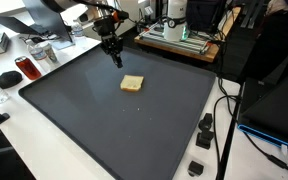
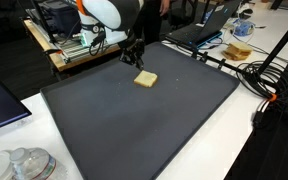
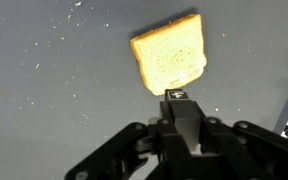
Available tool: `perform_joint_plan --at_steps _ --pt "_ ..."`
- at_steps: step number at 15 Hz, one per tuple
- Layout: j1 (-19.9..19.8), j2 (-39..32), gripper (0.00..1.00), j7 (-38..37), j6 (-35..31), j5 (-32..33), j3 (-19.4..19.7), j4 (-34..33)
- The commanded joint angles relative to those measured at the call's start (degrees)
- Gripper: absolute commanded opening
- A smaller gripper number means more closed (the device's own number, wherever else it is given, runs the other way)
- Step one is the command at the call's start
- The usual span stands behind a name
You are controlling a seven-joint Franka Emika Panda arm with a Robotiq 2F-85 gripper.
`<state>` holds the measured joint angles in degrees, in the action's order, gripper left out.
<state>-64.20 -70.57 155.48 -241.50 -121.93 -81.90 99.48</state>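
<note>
I see one slice of bread (image 1: 132, 84), pale with a tan crust, lying flat and whole on the dark mat (image 1: 94, 125), near its middle.

Both exterior views look down at an angle across the dark mat (image 1: 104, 120) (image 2: 134, 130) from different near corners, mid-distance, sharing the whole mat and the bread slice (image 1: 132, 84) (image 2: 145, 78). Wrist view: close, near-vertical, on the slice (image 3: 170, 56).

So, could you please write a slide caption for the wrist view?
Shut gripper hanging near a bread slice that lies flat on a crumb-dusted dark mat.
</note>
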Motion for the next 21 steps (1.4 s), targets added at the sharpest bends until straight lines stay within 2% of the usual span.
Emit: perform_joint_plan --at_steps 1,4,9,15,16,17,18,19,21 --pt "-4.8 -1.5 0.06 1.9 -1.5 2.8 -3.4 5.0" --pt "-8.4 -2.4 0.06 1.7 -0.9 6.3 -6.5 9.8" --pt "-13.2 -2.1 0.06 1.6 1.9 10.9 -9.3 18.2" --pt "-17.4 -0.8 0.06 0.8 8.8 14.6 -10.0 25.6" --pt "-18.1 3.7 0.06 1.7 14.0 12.4 -8.2 26.6" --pt "-18.6 4.2 0.06 1.4 16.2 13.0 -8.0 27.6" --pt "-19.0 0.8 0.06 0.1 14.6 15.7 -9.3 28.7" --pt "-19.3 5.4 0.06 1.5 18.9 13.0 -7.6 29.2" --pt "-19.7 6.6 0.06 1.1 21.5 13.3 -7.2 30.5"
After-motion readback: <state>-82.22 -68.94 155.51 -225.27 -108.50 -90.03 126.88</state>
